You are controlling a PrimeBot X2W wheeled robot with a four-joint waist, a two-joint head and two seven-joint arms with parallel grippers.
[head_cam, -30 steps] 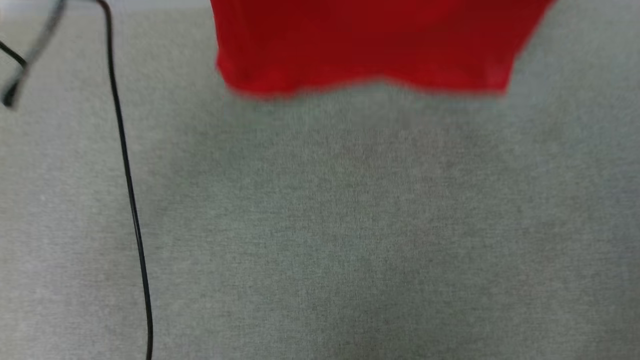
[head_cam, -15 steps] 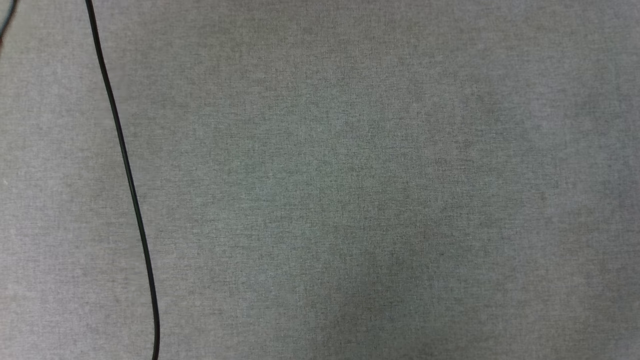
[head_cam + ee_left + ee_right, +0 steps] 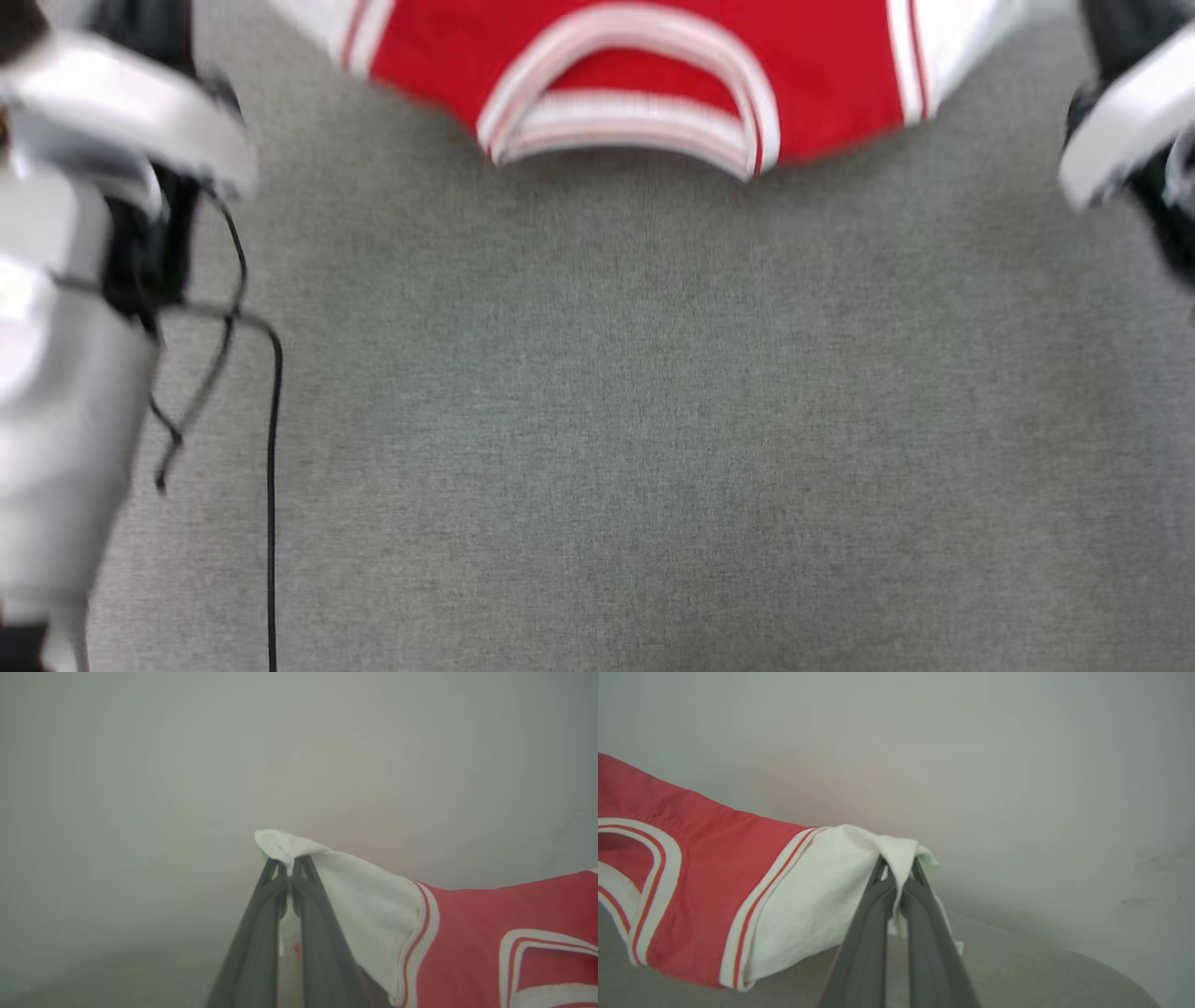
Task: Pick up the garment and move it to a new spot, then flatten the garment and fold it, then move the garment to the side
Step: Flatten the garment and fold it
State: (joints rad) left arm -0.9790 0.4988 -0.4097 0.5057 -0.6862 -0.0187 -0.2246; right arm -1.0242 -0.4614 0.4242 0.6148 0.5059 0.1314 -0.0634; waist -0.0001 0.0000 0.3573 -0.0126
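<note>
Overhead, garment [image 3: 429, 51] collar [image 3: 625, 131]; closer, left tool [image 3: 292, 873], right tool [image 3: 899, 877] on sleeves.

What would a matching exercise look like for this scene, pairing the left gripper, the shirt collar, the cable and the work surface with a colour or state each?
Column one:
1. left gripper
2. collar
3. cable
4. work surface

Column two:
A. plain grey
B. thin and black, at the head view's left
C. shut on a white sleeve of the garment
D. red-and-white striped

Pairs: 1-C, 2-D, 3-B, 4-A.
</note>
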